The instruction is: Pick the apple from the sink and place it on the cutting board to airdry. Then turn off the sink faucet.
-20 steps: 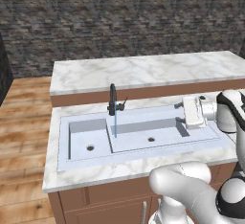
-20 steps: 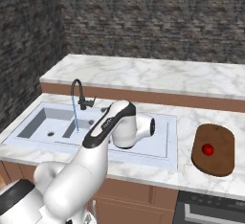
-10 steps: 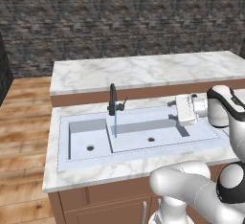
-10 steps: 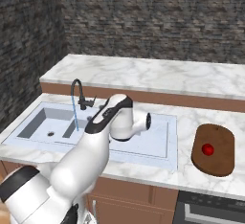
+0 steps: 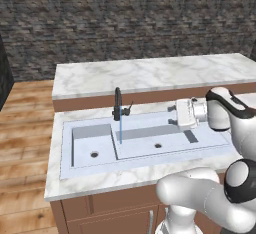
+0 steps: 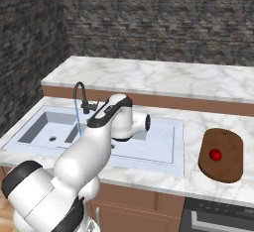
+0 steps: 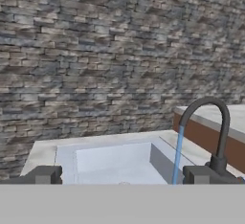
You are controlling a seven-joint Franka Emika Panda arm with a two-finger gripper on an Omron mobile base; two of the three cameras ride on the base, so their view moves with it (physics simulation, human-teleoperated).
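While water fills sink (image 5: 95, 143), apple (image 6: 215, 154) on cutting board (image 6: 224, 169).

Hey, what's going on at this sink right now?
A white robot arm is working at the sink. The apple already sits on the cutting board, right of the basin. Water is running from the sink faucet into the wider bowl. The gripper is open and empty, held over the sink and pointing toward the faucet, so turning it off looks like what is left.
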